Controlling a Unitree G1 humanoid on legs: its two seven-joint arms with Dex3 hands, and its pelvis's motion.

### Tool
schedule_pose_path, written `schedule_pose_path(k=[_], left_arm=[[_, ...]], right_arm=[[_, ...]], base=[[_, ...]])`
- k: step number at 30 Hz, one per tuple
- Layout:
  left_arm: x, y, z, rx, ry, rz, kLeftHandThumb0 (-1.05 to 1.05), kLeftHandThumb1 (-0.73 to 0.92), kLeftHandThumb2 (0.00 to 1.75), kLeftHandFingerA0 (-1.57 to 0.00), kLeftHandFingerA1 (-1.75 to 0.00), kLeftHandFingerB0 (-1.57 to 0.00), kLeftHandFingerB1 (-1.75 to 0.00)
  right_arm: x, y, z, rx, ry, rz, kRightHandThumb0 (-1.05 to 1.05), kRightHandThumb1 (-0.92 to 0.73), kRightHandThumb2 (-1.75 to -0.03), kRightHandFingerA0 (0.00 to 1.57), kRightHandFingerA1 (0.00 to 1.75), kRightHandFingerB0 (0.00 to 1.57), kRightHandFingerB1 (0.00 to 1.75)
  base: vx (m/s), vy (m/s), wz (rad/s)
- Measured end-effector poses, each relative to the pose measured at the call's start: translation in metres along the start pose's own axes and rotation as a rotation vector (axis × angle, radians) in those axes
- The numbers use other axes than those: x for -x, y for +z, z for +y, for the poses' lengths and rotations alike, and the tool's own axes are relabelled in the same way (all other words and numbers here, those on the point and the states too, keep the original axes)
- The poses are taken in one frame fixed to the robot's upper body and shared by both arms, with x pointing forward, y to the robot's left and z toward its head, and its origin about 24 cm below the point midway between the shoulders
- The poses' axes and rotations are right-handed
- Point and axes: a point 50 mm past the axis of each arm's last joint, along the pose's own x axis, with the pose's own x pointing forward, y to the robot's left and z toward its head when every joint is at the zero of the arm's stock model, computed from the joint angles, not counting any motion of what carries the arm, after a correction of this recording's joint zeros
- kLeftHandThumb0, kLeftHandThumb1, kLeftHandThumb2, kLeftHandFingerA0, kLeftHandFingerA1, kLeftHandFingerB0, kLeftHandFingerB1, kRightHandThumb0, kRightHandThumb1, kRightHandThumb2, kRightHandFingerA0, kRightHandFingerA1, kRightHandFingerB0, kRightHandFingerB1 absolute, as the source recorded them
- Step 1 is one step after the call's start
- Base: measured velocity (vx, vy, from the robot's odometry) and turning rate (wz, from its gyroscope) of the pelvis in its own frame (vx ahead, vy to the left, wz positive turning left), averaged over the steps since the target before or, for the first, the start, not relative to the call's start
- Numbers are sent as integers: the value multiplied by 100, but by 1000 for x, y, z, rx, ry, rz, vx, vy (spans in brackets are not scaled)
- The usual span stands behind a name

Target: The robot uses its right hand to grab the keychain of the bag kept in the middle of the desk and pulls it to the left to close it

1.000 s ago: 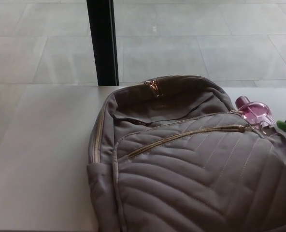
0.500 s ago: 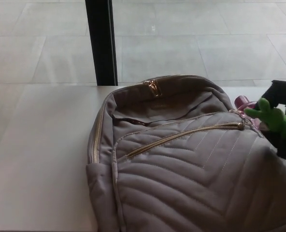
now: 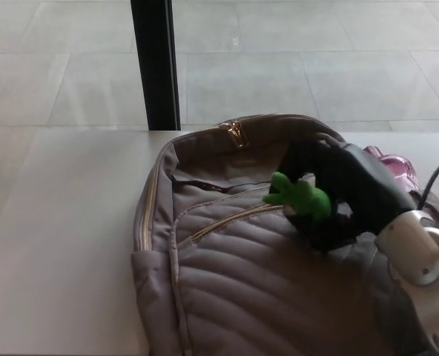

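1. Lower centre to lower right: a grey quilted bag [image 3: 227,289], laid flat on the pale desk [image 3: 64,245] with its front up, probably to keep the zips within reach from above.
2. Across the front pocket, a gold zip [image 3: 230,220], slanting up from centre left toward the middle and disappearing under the right hand [image 3: 338,193]. Open or closed along the visible stretch: too fine to tell.
3. Black right hand in from the lower right edge, moving left over the bag just right of centre, with a green keychain [image 3: 299,197] poking out toward frame left. Clamped on the keychain, the fingers nearly shut.
4. Pink bottle [image 3: 394,160] at the bag's upper right edge, just behind the hand and partly covered by it. Touching or apart: unclear.
5. No left hand anywhere in the frame.
6. Next, by judgement: keep hold of the keychain, then draw toward frame left along the zip line, keeping low to avoid lifting the fabric.
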Motion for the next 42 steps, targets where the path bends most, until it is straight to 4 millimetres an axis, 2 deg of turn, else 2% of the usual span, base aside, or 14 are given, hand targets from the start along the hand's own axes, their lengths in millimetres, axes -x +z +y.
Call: schedule_pose_path(k=[8, 9, 16, 18, 20, 22, 31, 34, 35, 36, 38, 39, 40, 42], left_arm=[[0, -3, -4, -3, -10, 7, -66, 80, 64, -69, -53, -53, -44], [0, -3, -5, -4, -11, 8, -65, 80, 64, -70, -53, -53, -43], [-1, -4, -9, -19, -12, 14, -68, 80, 64, -70, -53, -52, -43], [-1, -5, -10, -18, -14, 15, -69, 81, 64, -69, -52, -51, -43], [-1, -5, -11, -19, -19, 14, -66, 81, 64, -68, -51, -52, -43], [-3, -4, -15, -13, -28, 8, -67, 81, 64, -66, -52, -50, -42], [-4, -5, -21, -8, -41, 11, -66, 81, 65, -71, -51, -51, -42], [-4, -6, -23, -10, -46, 13, -67, 81, 65, -72, -51, -52, -42], [-4, -6, -23, -10, -47, 14, -67, 81, 65, -73, -51, -52, -42], [-4, -7, -24, -10, -49, 15, -66, 80, 65, -72, -51, -52, -43], [-4, -7, -25, -10, -51, 17, -66, 80, 65, -72, -51, -52, -43], [-4, -8, -25, -10, -51, 17, -66, 81, 64, -68, -50, -51, -42], [-3, -8, -25, -9, -52, 17, -66, 81, 64, -68, -50, -51, -42], [-3, -8, -25, -9, -52, 19, -67, 80, 65, -70, -51, -52, -43]], right_arm=[[-18, 22, 27, -23, 40, -35, -22, -50, -118, 90, 175, 78, 158], [-20, 24, 30, -26, 43, -37, -34, -62, -89, 92, 163, 80, 134], [-38, 53, 60, -79, 99, -72, -27, -51, -116, 98, 168, 82, 145], [-44, 65, 75, -92, 130, -80, -28, -58, -98, 94, 174, 81, 83], [-48, 79, 88, -101, 163, -97, -22, -62, -99, 85, 175, 73, 145], [-50, 85, 99, -80, 201, -97, -23, -54, -111, 86, 175, 75, 157], [-49, 70, 126, 10, 270, -39, -27, -46, -128, 99, 175, 80, 162], [-48, 71, 131, 34, 273, -50, -29, -52, -102, 97, 175, 81, 103], [-48, 71, 132, 41, 275, -53, -47, -70, -66, 68, 125, 35, 64], [-48, 72, 134, 50, 277, -59, -61, -56, -93, 41, 80, 16, 57], [-48, 76, 137, 98, 291, -78, -61, -56, -93, 41, 80, 16, 57], [-48, 79, 138, 118, 299, -86, -96, -61, -102, 0, 27, 9, 9], [-48, 82, 141, 157, 314, -99, -96, -61, -102, 0, 27, 9, 9], [-48, 92, 144, 248, 331, -142, -105, -86, -67, 0, 0, 0, 0]], base=[[0, 0, 0], [0, 0, 0], [0, 0, 0], [0, 0, 0], [0, 0, 0], [0, 0, 4], [0, 0, 0], [0, 0, 0], [0, 0, 0], [0, 0, 0], [0, 0, 0], [0, 0, 0], [0, 0, 0], [0, 0, 0]])
